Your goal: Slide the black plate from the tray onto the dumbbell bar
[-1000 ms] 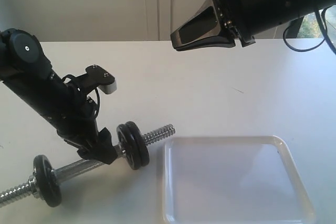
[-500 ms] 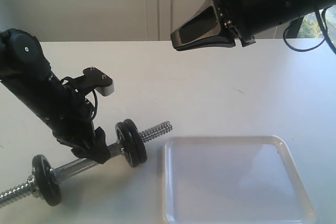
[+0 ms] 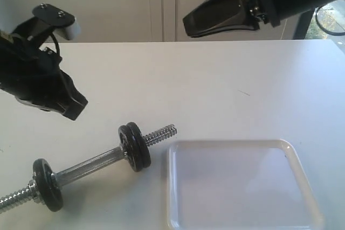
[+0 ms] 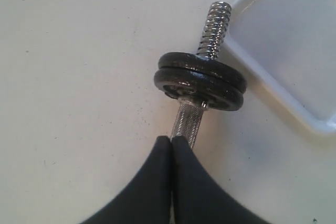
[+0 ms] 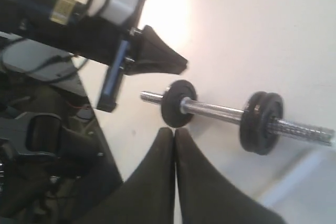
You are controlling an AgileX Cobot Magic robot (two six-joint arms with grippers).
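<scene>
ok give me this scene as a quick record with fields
tray: no plate in it
dumbbell bar: lying flat, threaded end beside the tray
black plates: two together on the bar near the tray, one disc at the other end
left end effector: shut, raised off the bar
right end effector: shut, raised

Dumbbell bar (image 3: 89,164) just left of tray (image 3: 237,187)

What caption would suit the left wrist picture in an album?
Left gripper, shut, looks down on the dumbbell bar, two black plates seated by its threaded end, the tray alongside.
</scene>
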